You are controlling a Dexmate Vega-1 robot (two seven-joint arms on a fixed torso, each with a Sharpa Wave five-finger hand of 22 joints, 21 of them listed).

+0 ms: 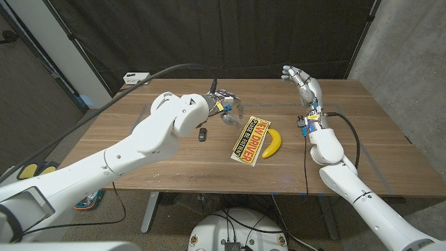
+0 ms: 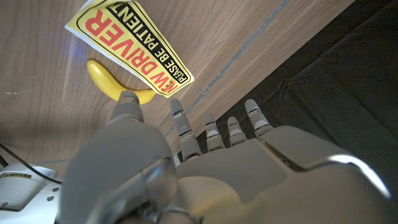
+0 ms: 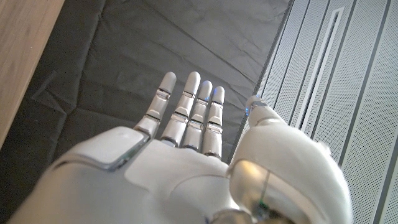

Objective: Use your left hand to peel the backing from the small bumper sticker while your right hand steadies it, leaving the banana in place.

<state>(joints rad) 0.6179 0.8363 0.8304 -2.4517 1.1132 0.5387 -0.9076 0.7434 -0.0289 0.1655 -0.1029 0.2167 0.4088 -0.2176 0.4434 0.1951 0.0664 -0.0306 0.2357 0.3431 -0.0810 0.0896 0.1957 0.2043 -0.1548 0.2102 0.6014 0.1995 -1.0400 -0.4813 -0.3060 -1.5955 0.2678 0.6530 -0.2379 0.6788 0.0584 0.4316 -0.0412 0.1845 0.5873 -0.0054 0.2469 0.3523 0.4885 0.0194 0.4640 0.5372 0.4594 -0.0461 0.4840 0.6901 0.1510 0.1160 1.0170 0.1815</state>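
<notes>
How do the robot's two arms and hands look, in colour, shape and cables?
Both arms have smooth white rounded shells. The left hand has a grey plastic back and segmented grey fingers; the right hand is white with pale segmented fingers. At the right wrist small blue and yellow parts show, and a black cable loops beside the forearm.

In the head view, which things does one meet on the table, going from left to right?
Small black object → left hand → bumper sticker → banana → right hand.
</notes>
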